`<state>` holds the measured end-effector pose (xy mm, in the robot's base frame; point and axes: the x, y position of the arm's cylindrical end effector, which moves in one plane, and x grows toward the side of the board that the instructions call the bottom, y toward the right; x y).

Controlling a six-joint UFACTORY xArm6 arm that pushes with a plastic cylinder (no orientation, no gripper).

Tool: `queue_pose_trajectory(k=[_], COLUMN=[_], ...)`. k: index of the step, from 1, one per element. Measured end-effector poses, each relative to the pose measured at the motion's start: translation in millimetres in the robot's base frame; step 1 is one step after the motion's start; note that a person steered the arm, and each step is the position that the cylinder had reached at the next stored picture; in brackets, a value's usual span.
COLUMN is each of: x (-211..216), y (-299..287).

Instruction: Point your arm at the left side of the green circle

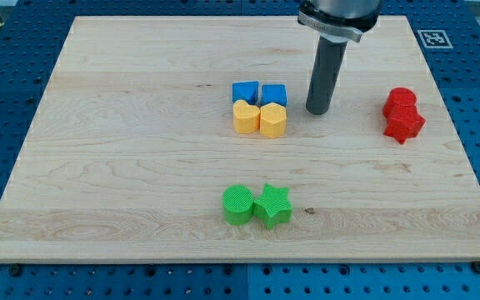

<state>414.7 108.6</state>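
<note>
My tip point(320, 112) is resting on the wooden board point(123, 167) in the upper middle of the view, just to the view's right of a tight cluster of four blocks. There is no pincer on this rig: the arm is ending in a plain dark rod, so nothing is being spread, pressed together or pinched, and contact can only be a push.

Relative to my tip:
- The green circle point(238, 205) is lying well below and to the view's left, near the board's bottom edge.
- The green star point(272, 206) is touching the circle on its view-right side.
- The blue blocks point(259, 92) and the yellow blocks point(259, 119) are sitting just to the view's left, the yellow pair directly below the blue pair.
- The red blocks point(402, 114) are standing apart to the view's right.

Handling judgement: the green circle is appearing to be a small, rigid, ribbed cylinder, probably light and free to slide on the smooth wood. It is not looking fragile. No hold is possible; the point to address is its view-left wall, which is standing clear of neighbours. A touch there would likely be driving it into the star, so the approach is calling for a stop just short of contact. The path is running past the yellow blocks, which are posing a risk of a stray nudge.
</note>
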Motion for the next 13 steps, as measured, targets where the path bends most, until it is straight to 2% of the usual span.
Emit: queue_pose_trajectory(k=[5,9,10,12,13], x=[111.1,158.9,130.7,79.5,86.5], y=[15.9,37.9,3.8,-145.9,-211.8])
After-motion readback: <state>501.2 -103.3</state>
